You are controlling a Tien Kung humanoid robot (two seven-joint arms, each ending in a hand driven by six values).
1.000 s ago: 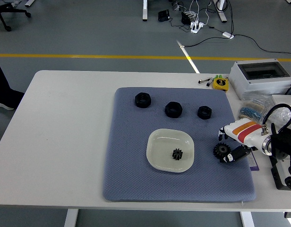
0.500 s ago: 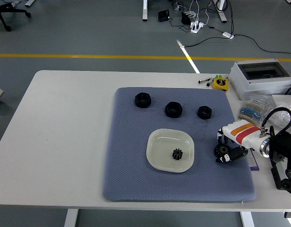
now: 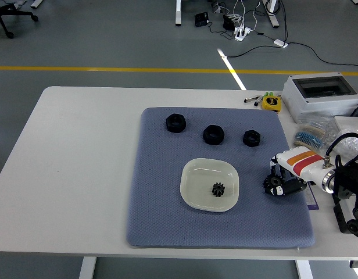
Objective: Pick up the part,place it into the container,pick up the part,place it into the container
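The fingers [image 3: 282, 187] of the right hand [image 3: 290, 174] are curled down around a black gear [image 3: 273, 184], which is pinched between them and sits low against the blue-grey mat [image 3: 167, 192]; whether the gear is clear of the mat cannot be told. The hand, white with orange and red bands, is seen at 3 o'clock of the mat, entering from the right edge. Just at 9 o'clock of the gripped gear, a shallow white dish [image 3: 209, 184] is laid on the mat, and a smaller black gear [image 3: 218, 189] is held inside it. Three black nuts [image 3: 213, 134] are set in a row toward 12 o'clock of the dish. The mat is spread on the white desk [image 3: 80, 151]. At 1 o'clock, a grey box [image 3: 319, 96] and a yellow tape measure [image 3: 271, 102] are placed.
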